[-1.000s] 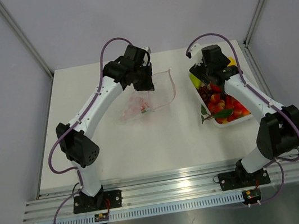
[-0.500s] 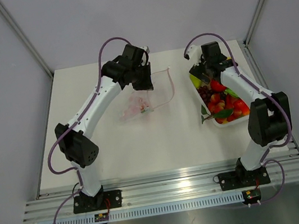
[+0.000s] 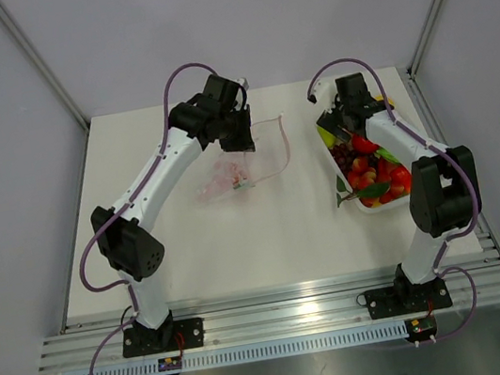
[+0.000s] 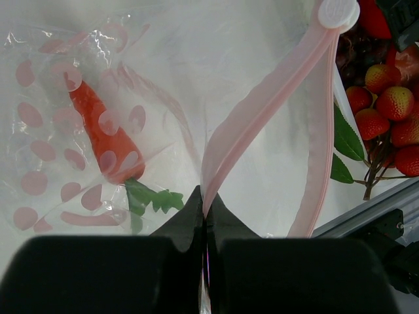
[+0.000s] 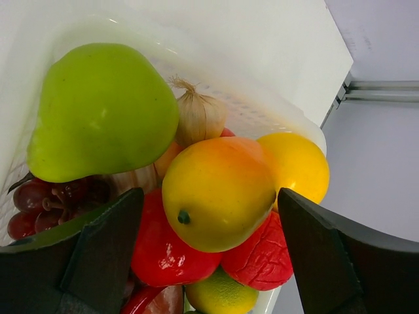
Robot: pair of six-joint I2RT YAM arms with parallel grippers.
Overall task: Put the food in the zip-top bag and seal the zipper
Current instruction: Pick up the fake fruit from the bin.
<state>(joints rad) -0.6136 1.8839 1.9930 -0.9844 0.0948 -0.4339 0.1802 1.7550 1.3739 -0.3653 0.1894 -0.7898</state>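
Left hand (image 4: 206, 210): yours, pinched tight on the zipper (image 4: 262, 98), left of the tray (image 5: 196, 59).
Zip-top bag (image 3: 250, 159): left of the tray, mouth gaping, carrot (image 4: 101, 134) inside.
Right hand (image 5: 208, 196): yours, spread wide around a yellow-orange fruit (image 5: 216, 190) at the tray's far end.
Food (image 3: 371, 173): heaped in the tray.

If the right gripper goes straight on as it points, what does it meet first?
Most likely the yellow-orange fruit, centred between the fingers of the open right gripper, atop the pile in the white tray. Depth is unclear; the green pear lies beside.
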